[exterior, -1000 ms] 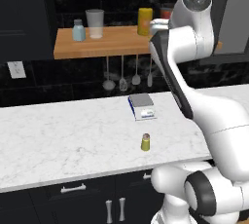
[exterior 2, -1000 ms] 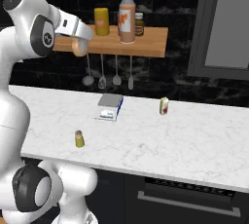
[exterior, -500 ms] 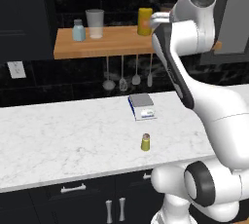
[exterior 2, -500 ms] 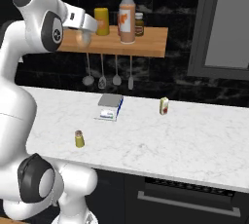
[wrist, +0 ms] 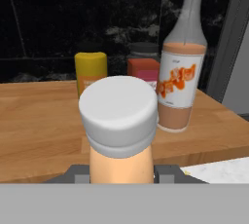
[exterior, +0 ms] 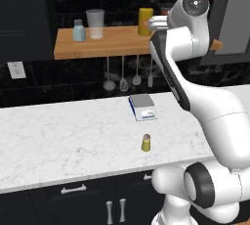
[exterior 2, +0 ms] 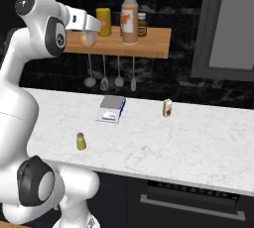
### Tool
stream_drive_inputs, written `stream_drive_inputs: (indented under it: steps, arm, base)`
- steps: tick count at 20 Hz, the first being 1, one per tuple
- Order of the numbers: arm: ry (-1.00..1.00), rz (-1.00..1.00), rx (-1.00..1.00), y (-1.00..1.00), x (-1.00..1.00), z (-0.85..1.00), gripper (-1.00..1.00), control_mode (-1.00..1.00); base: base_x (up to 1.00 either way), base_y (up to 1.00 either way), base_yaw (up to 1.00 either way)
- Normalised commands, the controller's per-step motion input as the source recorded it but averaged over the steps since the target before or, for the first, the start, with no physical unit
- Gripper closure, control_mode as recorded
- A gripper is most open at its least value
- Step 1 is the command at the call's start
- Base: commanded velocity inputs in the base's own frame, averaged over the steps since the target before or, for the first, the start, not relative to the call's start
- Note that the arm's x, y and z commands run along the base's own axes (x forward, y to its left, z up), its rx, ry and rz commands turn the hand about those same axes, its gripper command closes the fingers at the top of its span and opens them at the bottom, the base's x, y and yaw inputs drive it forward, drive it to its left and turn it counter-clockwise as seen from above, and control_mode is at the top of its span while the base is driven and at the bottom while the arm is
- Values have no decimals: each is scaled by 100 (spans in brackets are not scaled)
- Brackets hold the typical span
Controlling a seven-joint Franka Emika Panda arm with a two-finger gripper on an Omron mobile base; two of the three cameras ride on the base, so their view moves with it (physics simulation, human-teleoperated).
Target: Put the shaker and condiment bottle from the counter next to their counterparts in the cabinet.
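condiment bottle (wrist: 120,135) | clamped upright in gripper (wrist: 121,172), cap up so it can stand | tall orange-label bottle (wrist: 180,72) at 1 o'clock on shelf (wrist: 34,121) | shaker (exterior: 146,142) waits on counter (exterior: 58,141)

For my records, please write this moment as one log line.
end effector: shut on condiment bottle | position: at cabinet | shaker: on counter

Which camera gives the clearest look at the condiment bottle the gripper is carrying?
The hand view: the condiment bottle sits large and centred, pale cap and peach body clamped in the gripper, before the wooden cabinet shelf. In the right base view it is a small pale blob at the hand. In the left base view the arm covers it.
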Motion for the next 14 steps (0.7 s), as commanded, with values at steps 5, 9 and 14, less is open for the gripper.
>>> stream_drive_inputs:
  steps: [5, 9, 14]
  arm:
    - [1, 0, 0, 0, 7, 0, 100, -100]
    - [4, 0, 0, 0, 21, 11, 100, -100]
    - [5, -1, 0, 0, 26, 5, 100, -100]
  base:
    - [0, 0, 0]
    - [0, 0, 0]
    - [0, 0, 0]
